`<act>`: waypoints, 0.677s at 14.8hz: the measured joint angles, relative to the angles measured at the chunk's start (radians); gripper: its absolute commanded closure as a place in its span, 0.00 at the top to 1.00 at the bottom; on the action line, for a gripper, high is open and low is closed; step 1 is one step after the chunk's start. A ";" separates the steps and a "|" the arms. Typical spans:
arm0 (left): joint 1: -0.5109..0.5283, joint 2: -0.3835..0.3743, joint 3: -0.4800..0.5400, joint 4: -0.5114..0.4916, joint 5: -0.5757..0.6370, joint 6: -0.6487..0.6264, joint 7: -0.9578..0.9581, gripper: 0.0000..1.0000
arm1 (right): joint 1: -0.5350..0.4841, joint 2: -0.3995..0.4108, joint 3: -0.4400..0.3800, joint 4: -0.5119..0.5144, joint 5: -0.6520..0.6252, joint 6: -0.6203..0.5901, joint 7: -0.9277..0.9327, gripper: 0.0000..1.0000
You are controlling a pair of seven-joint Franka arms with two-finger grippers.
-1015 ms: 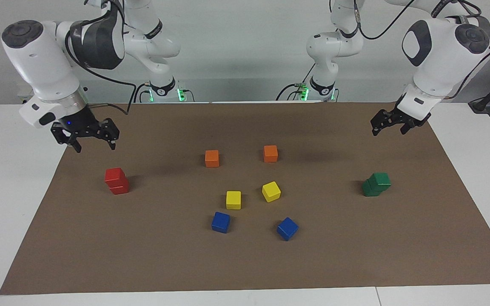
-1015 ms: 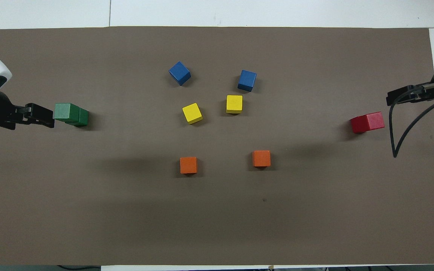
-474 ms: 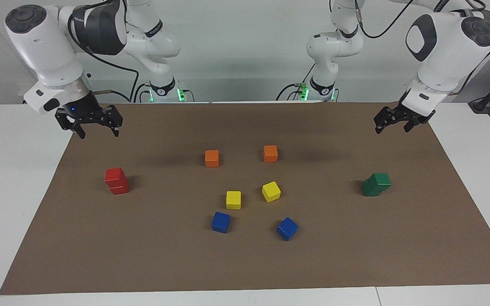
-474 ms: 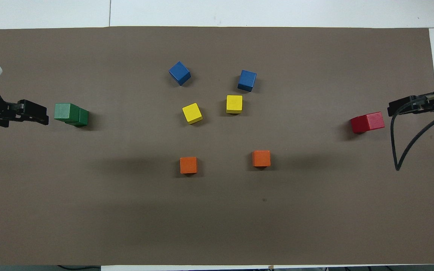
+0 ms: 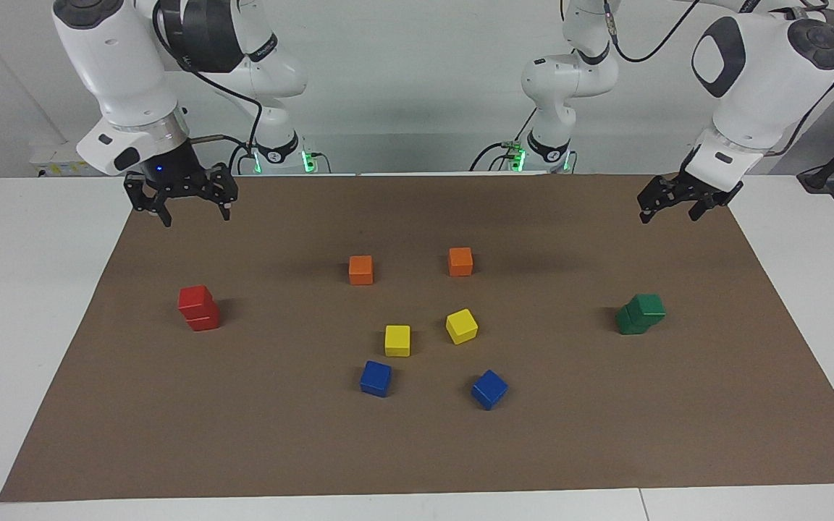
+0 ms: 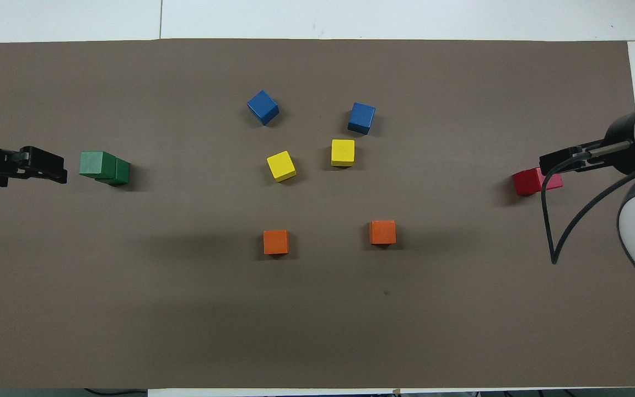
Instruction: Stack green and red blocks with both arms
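Observation:
Two red blocks stand stacked at the right arm's end of the brown mat; the stack also shows in the overhead view. Two green blocks stand stacked, the top one offset, at the left arm's end; they show in the overhead view too. My right gripper is open and empty, raised over the mat, clear of the red stack; in the overhead view it partly covers that stack. My left gripper is open and empty, raised over the mat's edge, apart from the green stack.
In the middle of the brown mat lie two orange cubes, two yellow cubes and two blue cubes. White table surrounds the mat.
My right gripper has risen and swung toward the table's middle. My left gripper has hardly moved. No block has moved.

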State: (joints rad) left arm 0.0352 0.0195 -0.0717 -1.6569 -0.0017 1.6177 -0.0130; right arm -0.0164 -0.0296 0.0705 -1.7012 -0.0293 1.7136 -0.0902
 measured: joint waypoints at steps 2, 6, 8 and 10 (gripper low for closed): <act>0.000 0.000 -0.008 0.010 0.000 -0.019 0.000 1.00 | 0.015 -0.002 -0.005 0.002 0.000 -0.001 0.001 1.00; 0.000 0.000 -0.014 0.033 0.000 -0.045 -0.003 1.00 | 0.024 -0.003 -0.034 0.002 -0.001 -0.008 0.001 1.00; 0.001 0.000 -0.014 0.034 0.000 -0.049 -0.003 1.00 | 0.024 -0.003 -0.056 0.005 -0.001 -0.027 0.001 1.00; 0.001 0.000 -0.014 0.034 0.000 -0.049 -0.003 1.00 | 0.024 -0.003 -0.078 0.007 -0.001 -0.049 0.001 1.00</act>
State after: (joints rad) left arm 0.0359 0.0194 -0.0856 -1.6229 -0.0018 1.5691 -0.0157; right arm 0.0074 -0.0328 -0.0078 -1.6942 -0.0305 1.6646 -0.0887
